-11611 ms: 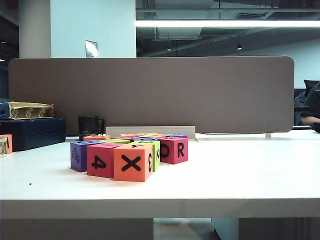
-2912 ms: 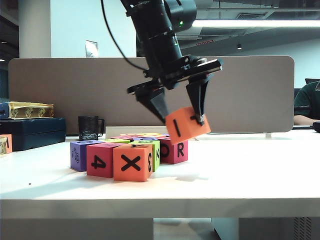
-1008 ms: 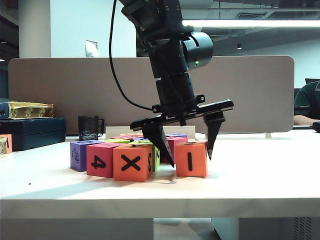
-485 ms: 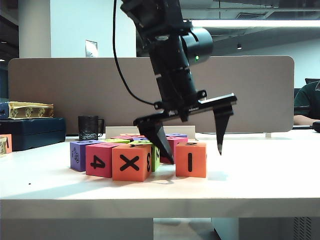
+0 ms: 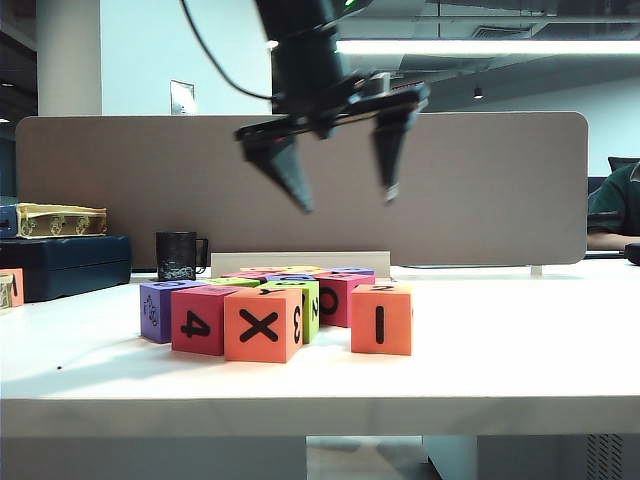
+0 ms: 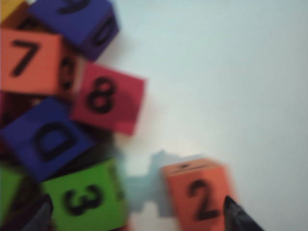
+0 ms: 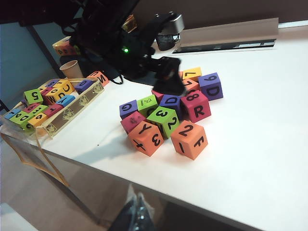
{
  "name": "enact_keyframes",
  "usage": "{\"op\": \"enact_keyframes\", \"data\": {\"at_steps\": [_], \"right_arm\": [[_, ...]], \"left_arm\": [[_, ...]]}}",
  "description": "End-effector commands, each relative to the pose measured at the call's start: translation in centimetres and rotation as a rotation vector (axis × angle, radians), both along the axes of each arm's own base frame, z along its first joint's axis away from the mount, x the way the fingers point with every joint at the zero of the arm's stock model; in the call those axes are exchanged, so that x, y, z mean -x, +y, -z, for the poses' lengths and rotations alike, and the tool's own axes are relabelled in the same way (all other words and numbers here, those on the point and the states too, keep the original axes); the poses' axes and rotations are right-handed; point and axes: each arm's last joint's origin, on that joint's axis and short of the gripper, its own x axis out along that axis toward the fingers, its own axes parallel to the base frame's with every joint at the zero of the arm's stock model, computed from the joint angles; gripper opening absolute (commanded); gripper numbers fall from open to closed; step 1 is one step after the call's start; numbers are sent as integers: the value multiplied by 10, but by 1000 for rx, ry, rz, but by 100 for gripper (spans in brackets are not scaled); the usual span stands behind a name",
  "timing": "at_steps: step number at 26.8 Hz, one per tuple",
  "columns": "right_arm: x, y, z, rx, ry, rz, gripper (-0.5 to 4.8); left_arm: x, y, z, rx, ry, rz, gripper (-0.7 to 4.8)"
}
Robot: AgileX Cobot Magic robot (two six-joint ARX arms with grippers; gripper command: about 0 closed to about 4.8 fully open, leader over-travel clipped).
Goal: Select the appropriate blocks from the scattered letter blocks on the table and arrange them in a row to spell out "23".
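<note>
The left gripper (image 5: 340, 195) is seen high above the worktop (image 5: 500, 350), fingers (image 5: 285, 175) spread wide and empty. The orange block (image 5: 381, 318) with 2 on top is set just clear of the cluster, presumably to open the row. The green 3 block (image 6: 82, 199) is found nearby, at the cluster's edge. Roughly ten letter blocks (image 7: 166, 113) are counted there. The right gripper (image 7: 137, 214) is barely glimpsed; its fingers are closed and empty.

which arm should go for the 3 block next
Left, probably. The left gripper hangs open right above the cluster, with the green 3 block beside the placed orange 2 block in its wrist view. The right gripper is barely visible, at the bottom of its own wrist view.
</note>
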Motion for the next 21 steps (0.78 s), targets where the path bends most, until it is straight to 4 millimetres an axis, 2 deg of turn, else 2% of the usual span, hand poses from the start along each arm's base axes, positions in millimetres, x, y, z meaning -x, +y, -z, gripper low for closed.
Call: {"op": "enact_keyframes", "data": {"at_steps": [1,5,10,21], "right_arm": [[3,0,0,3,-14,2,-1],[3,0,0,3,-16,2,-1],[2,0,0,3,-16,2,-1],[3,0,0,3,-16,2,-1]], "left_arm": [[-2,17,6,-128,55,54,479],[-10,29,9,-99,98,-63,479],[-16,31,12,-61,109,-127,479],[-29,21,61,-141,213,-132,479]]}}
